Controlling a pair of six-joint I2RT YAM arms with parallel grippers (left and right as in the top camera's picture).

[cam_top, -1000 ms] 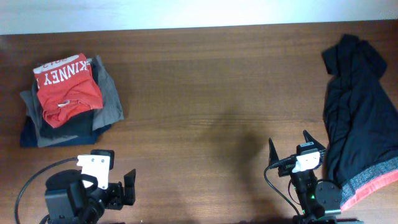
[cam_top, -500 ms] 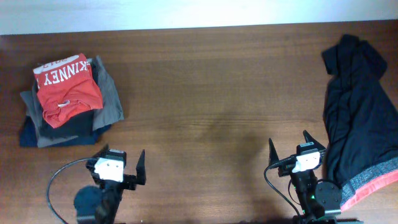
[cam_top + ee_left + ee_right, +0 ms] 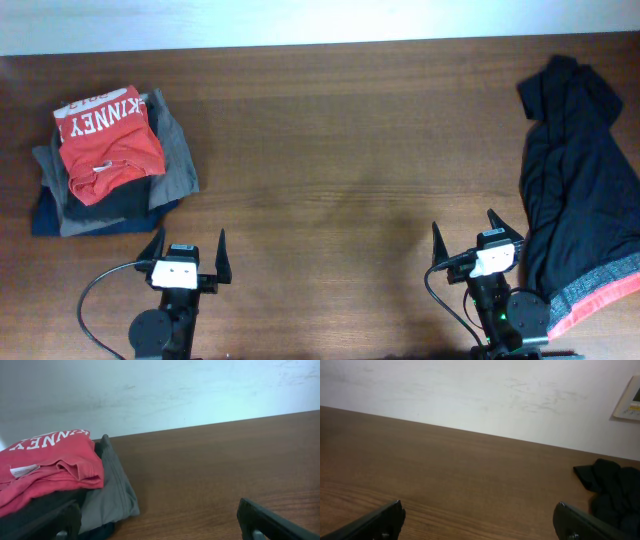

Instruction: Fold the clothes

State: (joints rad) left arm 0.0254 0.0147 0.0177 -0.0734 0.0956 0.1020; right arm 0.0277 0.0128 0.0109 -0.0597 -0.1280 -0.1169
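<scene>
Sitting beyond spread left claw: orange T-shirt, seemingly folded.

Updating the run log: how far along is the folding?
Done: the orange-red T-shirt sits folded atop a stack of grey and dark garments, far left. In hand: nothing; the left gripper and right gripper both have fingers spread and empty, away from the clothes. Left: the black top lies spread out, unfolded, far right.

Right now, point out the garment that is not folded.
The black top, lying loose at the right; the red T-shirt sits folded atop the pile at left.
</scene>
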